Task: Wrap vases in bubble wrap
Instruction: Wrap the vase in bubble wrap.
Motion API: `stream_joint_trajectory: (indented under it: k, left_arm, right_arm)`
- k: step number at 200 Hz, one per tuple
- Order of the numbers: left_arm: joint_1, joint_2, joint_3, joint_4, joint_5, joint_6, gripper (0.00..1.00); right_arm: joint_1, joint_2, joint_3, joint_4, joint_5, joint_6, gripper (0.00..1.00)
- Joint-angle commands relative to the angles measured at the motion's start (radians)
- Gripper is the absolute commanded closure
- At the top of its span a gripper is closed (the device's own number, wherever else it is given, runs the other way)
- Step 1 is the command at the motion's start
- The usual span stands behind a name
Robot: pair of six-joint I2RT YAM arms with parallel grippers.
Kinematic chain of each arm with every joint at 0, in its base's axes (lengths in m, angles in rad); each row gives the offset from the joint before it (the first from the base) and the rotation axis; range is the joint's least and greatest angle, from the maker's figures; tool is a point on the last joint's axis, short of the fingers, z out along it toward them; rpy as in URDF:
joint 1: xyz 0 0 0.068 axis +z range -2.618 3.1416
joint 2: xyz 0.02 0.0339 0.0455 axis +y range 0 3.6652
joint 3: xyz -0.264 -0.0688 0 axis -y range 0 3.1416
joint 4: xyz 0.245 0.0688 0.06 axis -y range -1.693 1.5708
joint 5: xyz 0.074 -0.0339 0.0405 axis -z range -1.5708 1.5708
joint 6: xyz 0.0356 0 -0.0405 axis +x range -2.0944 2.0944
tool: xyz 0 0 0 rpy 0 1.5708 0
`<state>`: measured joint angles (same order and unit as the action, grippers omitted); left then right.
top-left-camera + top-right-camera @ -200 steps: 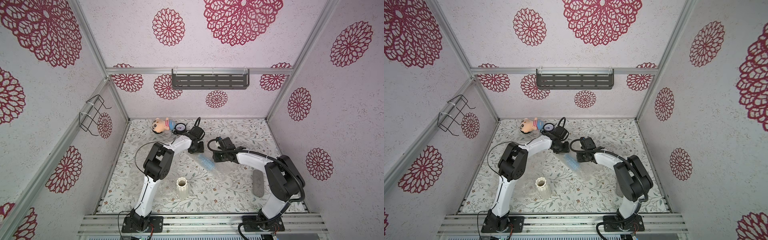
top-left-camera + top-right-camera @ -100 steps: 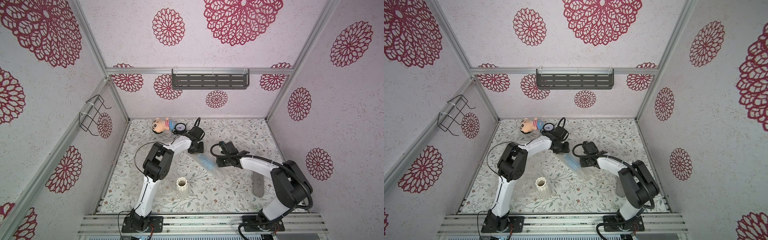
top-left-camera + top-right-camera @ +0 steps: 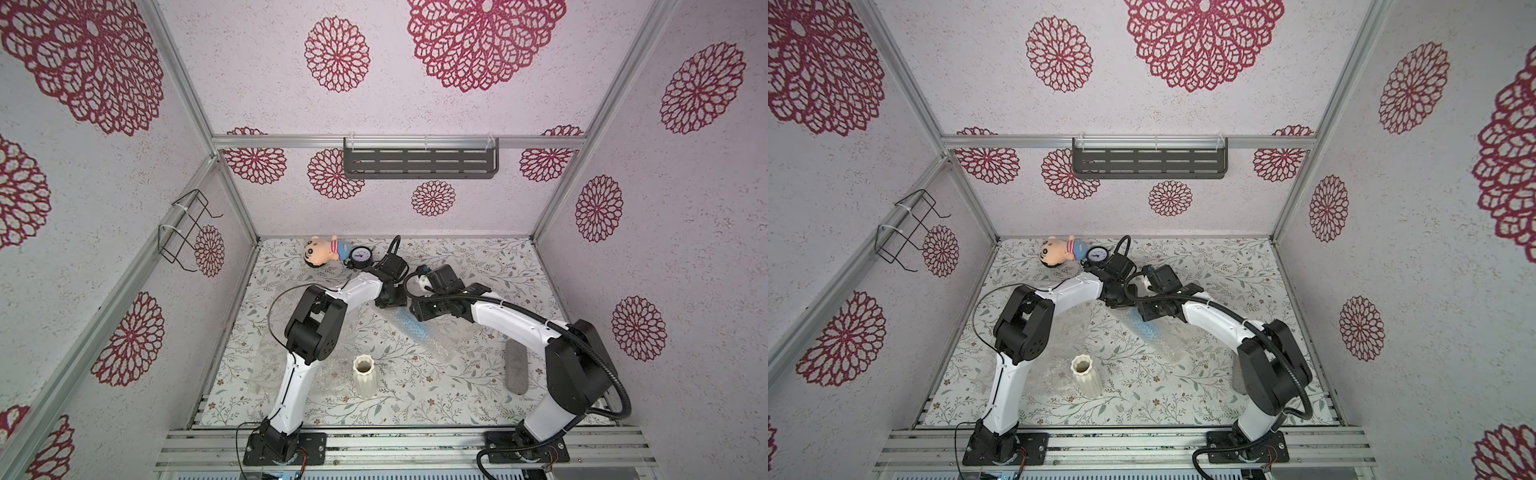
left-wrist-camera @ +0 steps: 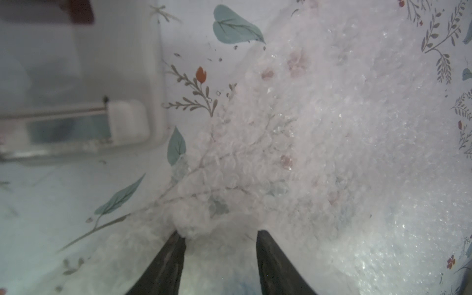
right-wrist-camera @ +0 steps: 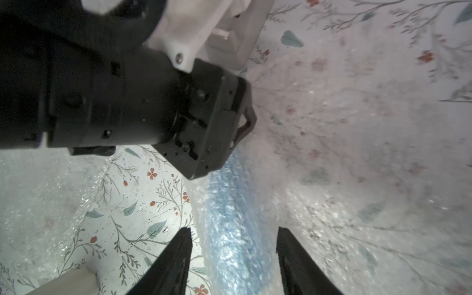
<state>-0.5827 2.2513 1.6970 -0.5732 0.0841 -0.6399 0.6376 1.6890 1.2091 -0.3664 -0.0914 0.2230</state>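
The light blue vase shows only as a blue tint through the bubble wrap rolled round it, neck and ribs lost. Between the fingers of the left gripper the left wrist view is blurred and cut off at the frame edge, so whether they press the bundle cannot be told. The right arm covers part of the grey case, and only a corner of the cream vase enters the right wrist view.

White links, black joints, looping black cables, dark tapered pincer fingers
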Motion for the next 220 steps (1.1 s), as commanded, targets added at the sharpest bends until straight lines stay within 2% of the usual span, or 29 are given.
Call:
stream_joint_trajectory:
  k: [1, 52, 123, 146, 163, 180, 220]
  left_arm:
    - [-0.003, -0.007, -0.031, -0.042, 0.010, -0.009, 0.50]
    - [0.001, -0.012, -0.022, -0.028, 0.029, -0.015, 0.50]
    - [0.015, -0.031, 0.007, -0.016, 0.062, -0.015, 0.49]
    - [0.025, -0.056, 0.019, -0.016, 0.077, -0.012, 0.47]
    - [0.035, -0.083, 0.015, -0.014, 0.077, -0.008, 0.45]
    - [0.048, -0.111, 0.005, -0.014, 0.081, -0.007, 0.42]
    - [0.070, -0.213, -0.090, -0.004, 0.066, -0.034, 0.39]
  right_arm:
    - [0.000, 0.037, 0.038, -0.036, -0.038, -0.057, 0.38]
    - [0.002, 0.100, 0.037, -0.046, -0.075, -0.127, 0.34]
    - [0.001, 0.119, -0.018, -0.032, -0.135, -0.122, 0.34]
    - [0.000, 0.108, -0.041, -0.023, -0.143, -0.090, 0.35]
    - [0.000, 0.088, -0.073, 0.005, -0.153, -0.056, 0.41]
    - [0.000, 0.074, -0.112, 0.047, -0.181, -0.019, 0.43]
    - [-0.007, 0.047, -0.183, 0.123, -0.204, 0.073, 0.46]
